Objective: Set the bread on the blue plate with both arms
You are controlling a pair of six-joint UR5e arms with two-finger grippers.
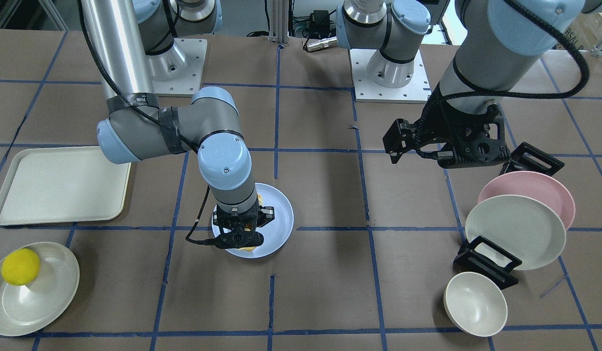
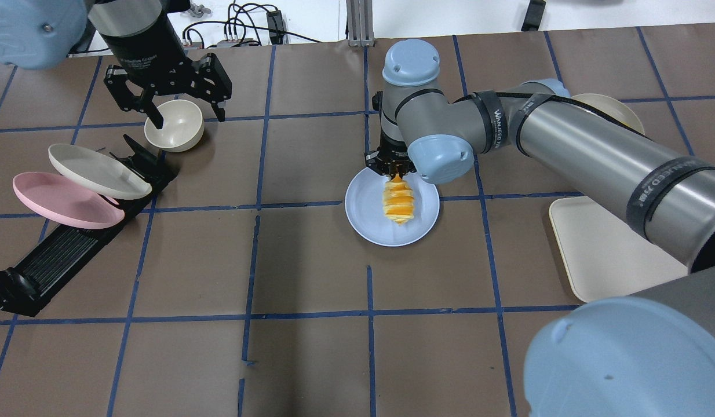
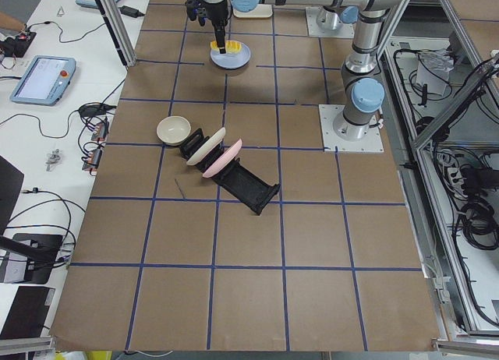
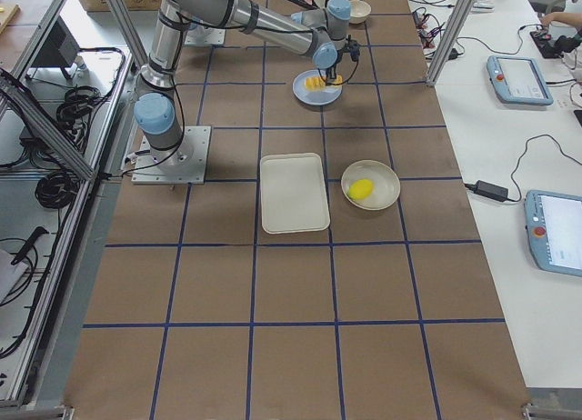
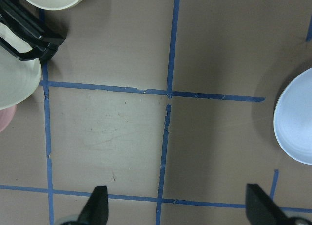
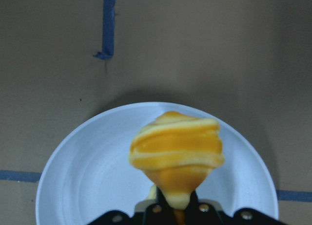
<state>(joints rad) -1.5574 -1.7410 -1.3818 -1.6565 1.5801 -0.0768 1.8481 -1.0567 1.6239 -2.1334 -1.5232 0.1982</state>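
The bread (image 2: 397, 200), an orange and cream ridged roll, is held by its middle in my right gripper (image 2: 392, 167), which is shut on it. It hangs over the middle of the blue plate (image 2: 369, 223) near the table's centre. In the right wrist view the bread (image 6: 176, 149) lies about level over the plate (image 6: 87, 186); I cannot tell if it touches. My left gripper (image 2: 189, 116) is open and empty, high above bare table between the dish rack and the blue plate. Its fingertips (image 5: 97, 205) are wide apart, and the plate's edge (image 5: 297, 122) shows at that view's right.
A black dish rack (image 2: 56, 260) holds a pink plate (image 2: 62, 200) and a cream plate (image 2: 97, 171) on the left. A cream tray (image 2: 606, 249) lies on the right. A yellow ball (image 1: 20, 265) sits on another cream plate (image 1: 42, 302).
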